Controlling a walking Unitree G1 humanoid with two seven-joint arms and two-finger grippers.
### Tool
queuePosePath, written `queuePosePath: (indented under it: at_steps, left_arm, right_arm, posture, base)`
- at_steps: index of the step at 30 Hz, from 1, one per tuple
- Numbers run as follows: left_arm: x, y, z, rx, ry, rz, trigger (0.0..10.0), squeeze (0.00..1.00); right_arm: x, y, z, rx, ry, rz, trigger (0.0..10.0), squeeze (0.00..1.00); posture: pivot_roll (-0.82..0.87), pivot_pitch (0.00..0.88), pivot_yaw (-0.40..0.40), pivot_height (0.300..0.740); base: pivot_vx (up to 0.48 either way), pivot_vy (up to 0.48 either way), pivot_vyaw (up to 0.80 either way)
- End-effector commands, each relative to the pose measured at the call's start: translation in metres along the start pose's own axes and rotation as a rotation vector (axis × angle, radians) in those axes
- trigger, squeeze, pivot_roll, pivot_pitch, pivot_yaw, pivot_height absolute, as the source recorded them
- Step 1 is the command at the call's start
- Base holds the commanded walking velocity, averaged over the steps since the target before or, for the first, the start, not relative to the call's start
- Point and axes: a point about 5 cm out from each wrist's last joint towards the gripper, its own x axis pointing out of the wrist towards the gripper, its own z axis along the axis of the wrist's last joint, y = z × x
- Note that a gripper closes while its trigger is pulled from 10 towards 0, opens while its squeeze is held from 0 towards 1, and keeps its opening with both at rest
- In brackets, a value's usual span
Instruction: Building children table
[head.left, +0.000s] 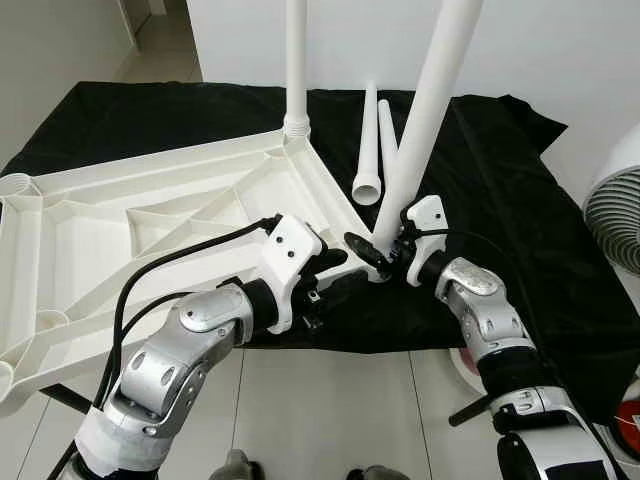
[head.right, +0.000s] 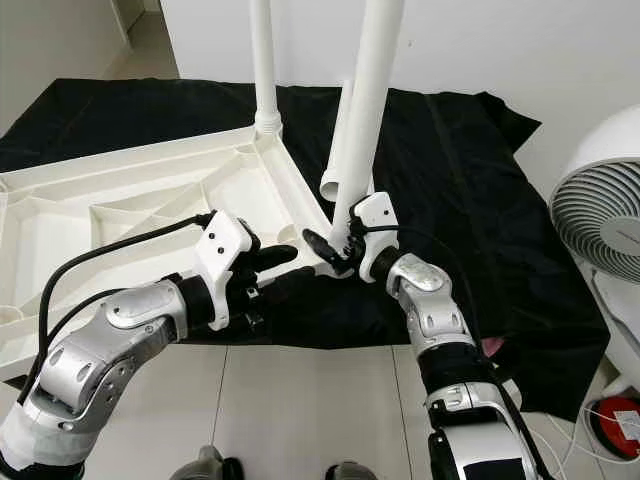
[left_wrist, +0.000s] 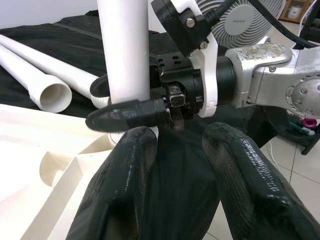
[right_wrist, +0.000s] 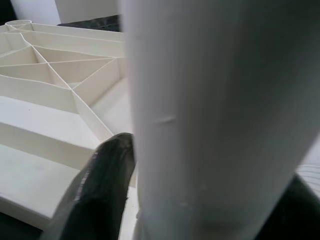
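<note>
My right gripper (head.left: 378, 250) pinches tilted white table leg (head.left: 425, 115) at near corner of upturned tabletop (head.left: 150, 215) on black cloth (head.left: 520, 190). Left gripper (head.left: 335, 272) hovers just beside, fingers (left_wrist: 120, 195) spread. Left wrist view adds loose legs (left_wrist: 42, 85) and fan (left_wrist: 240, 20) behind. Head views show second leg (head.left: 296, 60) upright in far corner.

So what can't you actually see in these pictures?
- Tops of both upright legs: cut off by the head views' upper edge.
- Socket under the tilted leg: hidden by the right tool.
- Tabletop's left end: cut off by the frame edge.
- Right wrist view: the leg blocks what lies behind.
</note>
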Motion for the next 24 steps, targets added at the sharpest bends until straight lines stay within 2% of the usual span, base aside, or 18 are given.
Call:
queuePosePath:
  at_steps: [1,7,8,9,10,13,16,18,24]
  left_arm:
    - [0.0,-0.005,0.004,0.017,-0.004,-0.046,10.0,0.0]
    - [0.0,-0.005,0.004,0.016,-0.007,-0.048,10.0,0.0]
    - [0.0,-0.006,0.004,0.015,-0.008,-0.049,10.0,0.0]
    - [0.0,-0.006,0.004,0.015,-0.008,-0.049,10.0,0.0]
    - [0.001,-0.006,0.004,0.015,-0.008,-0.05,10.0,0.0]
    - [0.001,-0.006,0.004,0.014,-0.008,-0.051,10.0,0.0]
    - [0.0,-0.007,0.002,0.011,-0.004,-0.053,10.0,0.0]
    - [0.0,-0.007,0.001,0.011,-0.002,-0.053,10.0,0.0]
    - [0.0,-0.008,0.0,0.005,0.004,-0.054,10.0,0.0]
  right_arm:
    - [0.0,0.003,-0.006,0.011,0.01,0.036,0.0,0.0]
    - [-0.003,0.001,-0.011,0.022,0.017,0.027,0.0,0.0]
    - [-0.003,0.0,-0.012,0.025,0.019,0.007,8.9,0.0]
    - [-0.003,0.0,-0.012,0.025,0.019,0.007,8.9,0.0]
    - [-0.004,0.0,-0.012,0.03,0.021,-0.012,10.0,0.0]
    - [-0.004,0.0,-0.012,0.035,0.014,-0.037,10.0,0.0]
    - [-0.004,-0.001,-0.01,0.034,0.015,-0.139,10.0,0.0]
    - [-0.004,-0.001,-0.01,0.038,0.013,-0.158,10.0,0.0]
    - [-0.003,0.009,-0.006,0.046,0.015,-0.259,10.0,0.0]
  posture:
    - [-0.03,0.059,0.028,0.74]
    - [-0.03,0.06,0.026,0.74]
    - [-0.03,0.06,0.026,0.74]
    - [-0.03,0.06,0.026,0.74]
    - [-0.03,0.06,0.026,0.74]
    - [-0.04,0.066,0.023,0.74]
    - [-0.04,0.073,0.026,0.74]
    - [-0.04,0.073,0.026,0.74]
    - [-0.05,0.087,0.029,0.74]
  base:
    - [0.0,0.0,0.0]
    - [0.0,0.0,0.0]
    - [0.0,0.0,0.0]
    - [0.0,0.0,0.0]
    - [0.0,0.0,0.0]
    - [0.0,0.0,0.0]
    - [0.0,0.0,0.0]
    - [0.0,0.0,0.0]
    - [0.0,0.0,0.0]
